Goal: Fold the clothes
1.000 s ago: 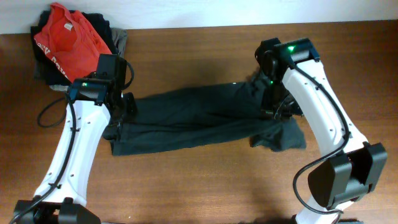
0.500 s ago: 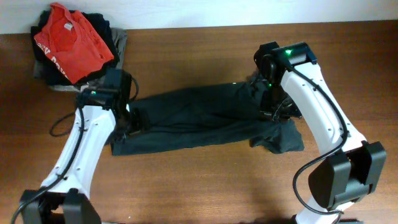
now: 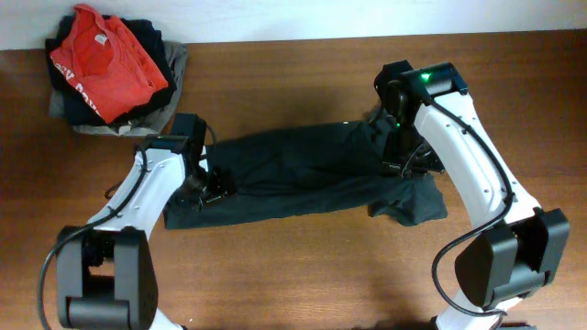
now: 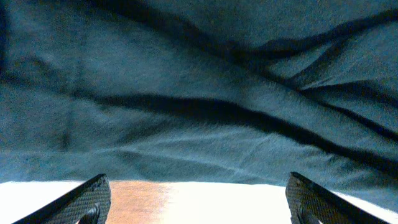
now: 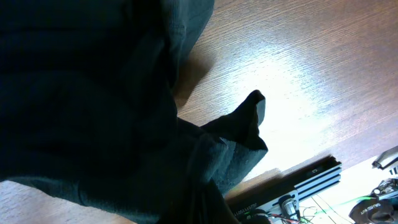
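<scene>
The brown worktop [image 3: 303, 266] carries the clothes [image 3: 293, 174], a dark wrinkled garment stretched left to right across its middle. A red T-shirt [image 3: 101, 60] tops a pile at the far left corner. The left pincer [image 3: 215, 191] hovers with its jaws spread wide over the garment's left end. The right pincer [image 3: 402, 158] is closed, gripping bunched fabric at the right end.
</scene>
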Motion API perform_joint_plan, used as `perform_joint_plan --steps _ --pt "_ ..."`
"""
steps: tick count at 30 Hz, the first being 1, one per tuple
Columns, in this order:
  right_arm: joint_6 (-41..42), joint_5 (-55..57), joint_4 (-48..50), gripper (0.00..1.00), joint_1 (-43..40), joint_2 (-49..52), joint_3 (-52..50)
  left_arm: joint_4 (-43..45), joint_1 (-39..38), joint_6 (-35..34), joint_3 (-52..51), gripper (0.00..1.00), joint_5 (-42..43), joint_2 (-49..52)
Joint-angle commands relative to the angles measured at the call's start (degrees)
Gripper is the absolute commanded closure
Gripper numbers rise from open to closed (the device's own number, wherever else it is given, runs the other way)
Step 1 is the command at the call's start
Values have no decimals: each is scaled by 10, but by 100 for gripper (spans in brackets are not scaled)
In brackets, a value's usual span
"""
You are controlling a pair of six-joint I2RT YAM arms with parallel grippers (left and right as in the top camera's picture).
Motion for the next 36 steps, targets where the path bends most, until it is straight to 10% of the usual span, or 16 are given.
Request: perform_joint_plan --steps 1,27,36 --pt "9 16 1 96 3 -18 -2 2 1 -12 -3 11 28 26" --pt "9 15 9 96 3 -18 -2 41 68 -12 -3 11 0 82" --pt "9 16 9 96 3 -18 -2 62 70 -12 8 41 -7 89"
